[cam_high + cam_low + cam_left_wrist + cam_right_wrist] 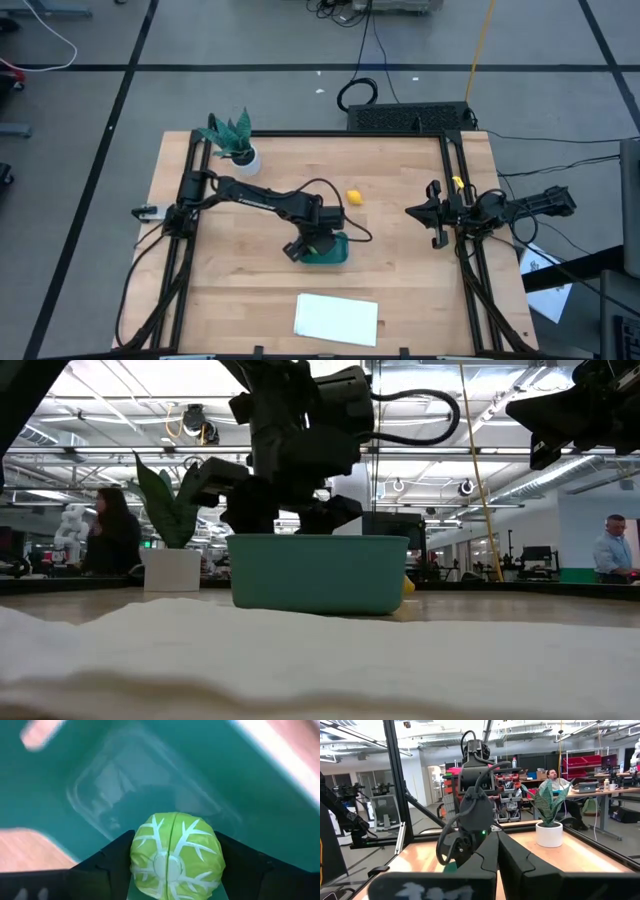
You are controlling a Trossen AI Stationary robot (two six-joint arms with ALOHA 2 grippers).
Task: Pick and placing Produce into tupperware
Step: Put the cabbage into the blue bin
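Near the table's [210,260] far left corner a teal-leaved potted plant [236,142] in a white pot is seen, close to the left frame rail. From that left edge the left arm is stretched toward the middle of the table, and white lettering can be made out along its dark link in the high view, though it is too small to be read. The left gripper [174,870] is held over the tupperware [330,250], which sits near the table's centre; its fingers [107,865] are pinched on the round light-green produce piece [175,854], a cabbage-like ball with white veins, which is kept above the container's teal floor and is not seen touching it. In the low view the tupperware's front wall [318,572] is shown, with the gripper just above its rim.

A flat white sheet [337,318] lies by the near edge, apart from the container, and bare wood is left between the two. The yellow lemon-like piece [353,196] rests just beyond the container toward the far edge, with open board around it. The smaller red piece cannot be found in any view.

At the right edge the right gripper [422,212] is parked over the frame rail, its fingers pressed together and holding nothing; a broad stretch of bare table is left between it and the container.
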